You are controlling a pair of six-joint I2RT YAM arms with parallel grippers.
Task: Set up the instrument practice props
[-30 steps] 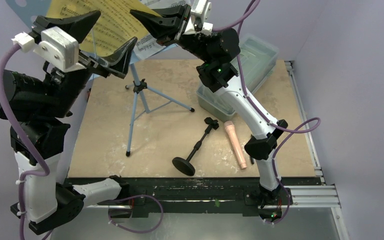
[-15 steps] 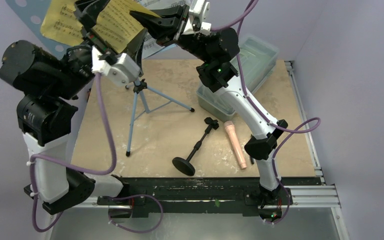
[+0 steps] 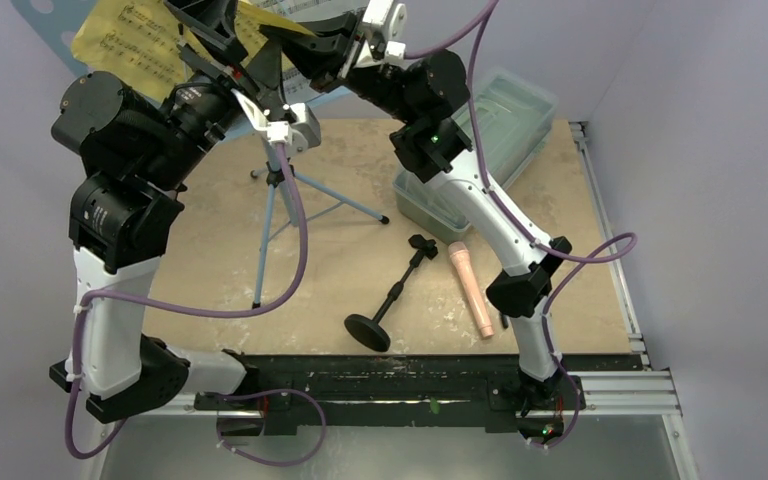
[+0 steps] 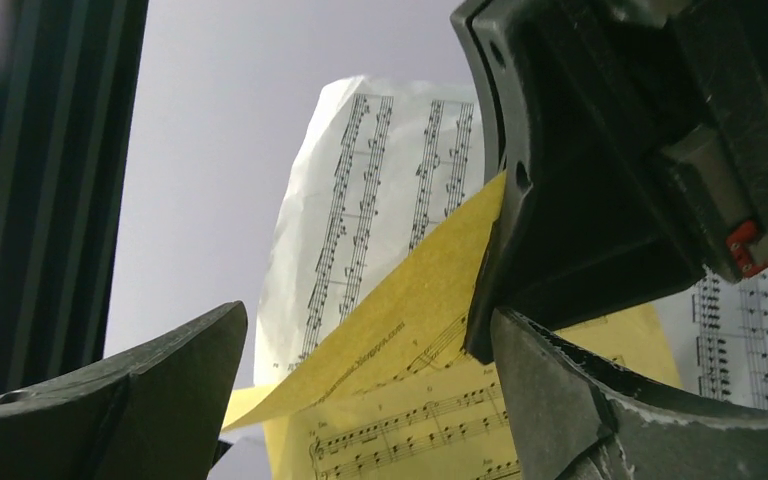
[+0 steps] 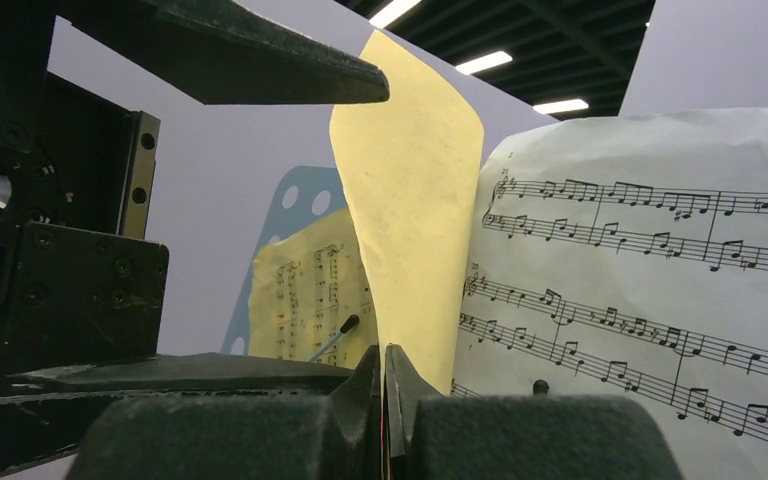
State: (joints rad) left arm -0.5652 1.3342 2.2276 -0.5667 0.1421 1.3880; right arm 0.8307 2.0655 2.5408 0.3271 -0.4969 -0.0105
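Lavender walls close in a tan table (image 3: 580, 250), with the light blue music stand (image 3: 265, 250) upright on its tripod at the back left. At the stand's desk, the right gripper (image 5: 384, 365) has its fingers pressed together on the lower edge of the yellow music sheet (image 5: 415, 200), which rises curled from the pinch. The left gripper (image 4: 368, 330) is spread wide just beside it, the yellow page between its fingers and not gripped. The white music sheet (image 5: 650, 270), printed with staves, stands behind the yellow one. In front of the stand and to its right, the black mic stand (image 3: 392, 295) lies tipped over, with the pink microphone (image 3: 470, 288) just beyond.
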